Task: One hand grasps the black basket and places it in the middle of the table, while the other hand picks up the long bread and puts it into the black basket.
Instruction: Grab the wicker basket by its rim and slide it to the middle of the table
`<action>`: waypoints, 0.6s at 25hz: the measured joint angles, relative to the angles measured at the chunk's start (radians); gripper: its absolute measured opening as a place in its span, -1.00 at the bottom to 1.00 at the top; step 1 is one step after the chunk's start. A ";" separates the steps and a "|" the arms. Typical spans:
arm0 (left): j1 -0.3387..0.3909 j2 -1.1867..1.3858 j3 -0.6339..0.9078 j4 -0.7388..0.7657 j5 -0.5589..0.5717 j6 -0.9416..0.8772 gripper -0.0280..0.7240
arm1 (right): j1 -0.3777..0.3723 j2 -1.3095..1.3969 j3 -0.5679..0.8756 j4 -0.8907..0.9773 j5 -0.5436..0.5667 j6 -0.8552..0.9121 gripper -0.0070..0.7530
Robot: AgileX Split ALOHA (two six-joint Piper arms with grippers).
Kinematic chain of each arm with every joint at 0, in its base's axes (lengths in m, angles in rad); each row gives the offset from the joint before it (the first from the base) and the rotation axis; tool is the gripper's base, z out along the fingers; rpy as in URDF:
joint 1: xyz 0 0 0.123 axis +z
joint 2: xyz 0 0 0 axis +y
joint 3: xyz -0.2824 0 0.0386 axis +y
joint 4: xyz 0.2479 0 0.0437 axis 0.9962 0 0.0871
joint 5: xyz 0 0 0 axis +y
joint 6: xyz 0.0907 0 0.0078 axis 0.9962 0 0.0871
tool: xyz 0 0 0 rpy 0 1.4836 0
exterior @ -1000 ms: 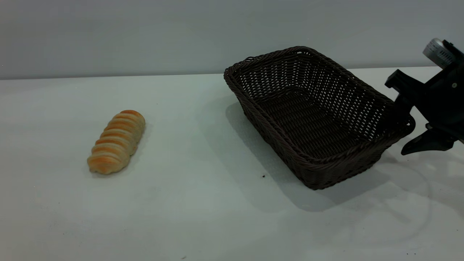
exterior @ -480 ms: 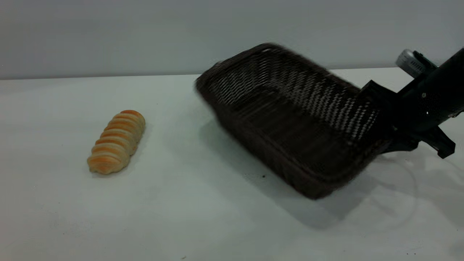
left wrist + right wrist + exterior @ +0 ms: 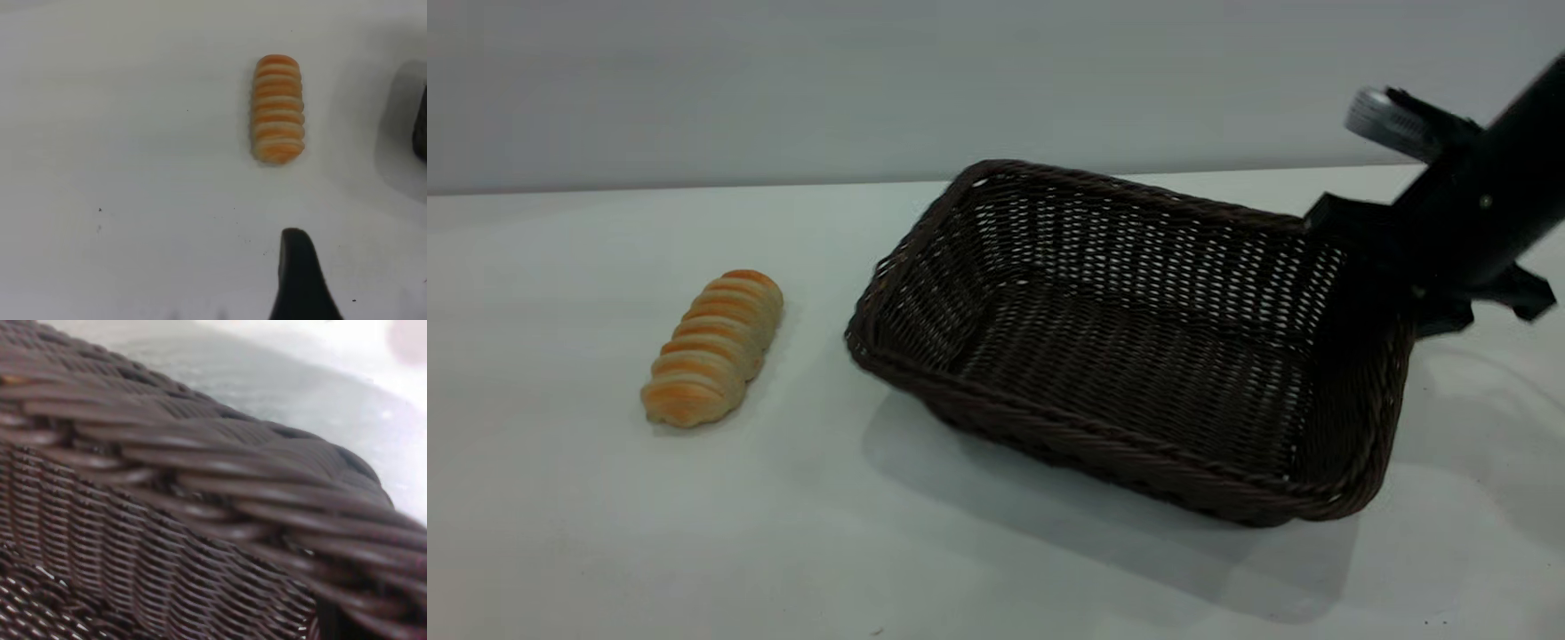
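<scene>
Right gripper (image 3: 1383, 267) clamps the black basket (image 3: 1138, 356); long bread (image 3: 713, 347) lies apart.

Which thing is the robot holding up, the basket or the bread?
The black basket. The right gripper grips its far right rim, tilting that end off the table. The long bread lies flat and untouched, left of the basket.

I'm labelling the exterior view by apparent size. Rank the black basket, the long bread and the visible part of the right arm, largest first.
1. The black basket, by far.
2. The right arm's visible part, its right gripper at the basket's rim; partly cropped.
3. The long bread.
</scene>
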 joint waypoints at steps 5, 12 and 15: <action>0.000 0.000 0.000 -0.001 0.001 0.000 0.37 | 0.072 0.008 -0.145 -0.151 0.096 0.101 -0.52; 0.000 0.000 0.000 -0.001 0.013 0.000 0.37 | 0.180 0.156 -0.369 -0.172 0.243 0.124 -0.52; 0.000 0.000 0.000 -0.001 0.026 0.000 0.37 | 0.201 0.219 -0.442 -0.179 0.301 0.139 -0.52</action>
